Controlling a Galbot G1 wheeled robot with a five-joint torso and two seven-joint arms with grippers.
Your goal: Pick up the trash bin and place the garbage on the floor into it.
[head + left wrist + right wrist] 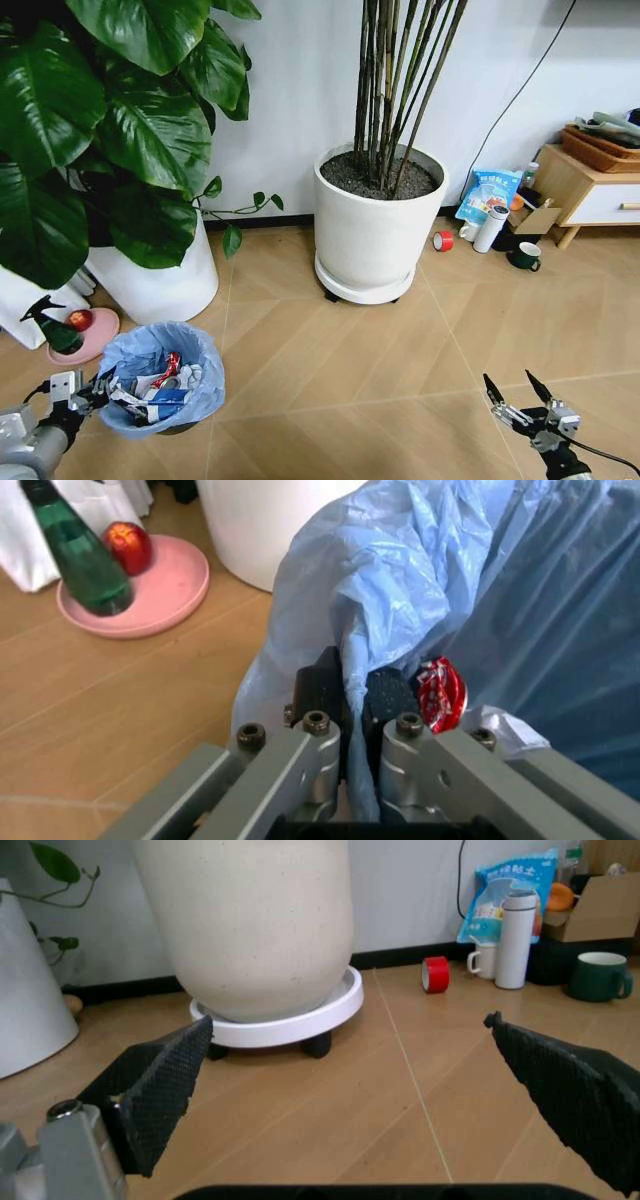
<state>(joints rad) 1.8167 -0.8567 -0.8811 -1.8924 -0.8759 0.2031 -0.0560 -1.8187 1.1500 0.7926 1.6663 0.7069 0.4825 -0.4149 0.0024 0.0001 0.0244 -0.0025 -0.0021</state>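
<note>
The left gripper (93, 392) sits low at the robot's left, its fingers pinched tight on the rim of the trash bin (190, 400). In the left wrist view the two black pads (318, 686) clamp the bin's edge with the crinkly light-blue bag (420, 577) folded between and over them. The bin rests on the wooden floor (350, 370), just in front of the robot's left side, and the garbage (160, 385) lies inside it: red, white and blue scraps heaped together, with one red-and-white can (440, 692) lying clear of the inner pad.

Just beside the bin, toward the wall, a pink dish (92, 335) holds a green spray bottle (55, 328) and a small red fruit (80, 320). Behind these stands a large white pot (160, 280) under broad dark leaves.

The right gripper (517, 393) hangs over bare floor at the robot's right, its two black fingers (160, 1087) spread wide apart and holding nothing. Ahead of it stands a second white pot (370, 235) on a wheeled saucer, with thin bamboo-like stems rising from its soil. Further right along the wall are a red tape roll (443, 240), a white cylinder (490, 228), a green mug (525, 257) and a blue-and-white pouch (487, 193), beside a low wooden cabinet (590, 190).
</note>
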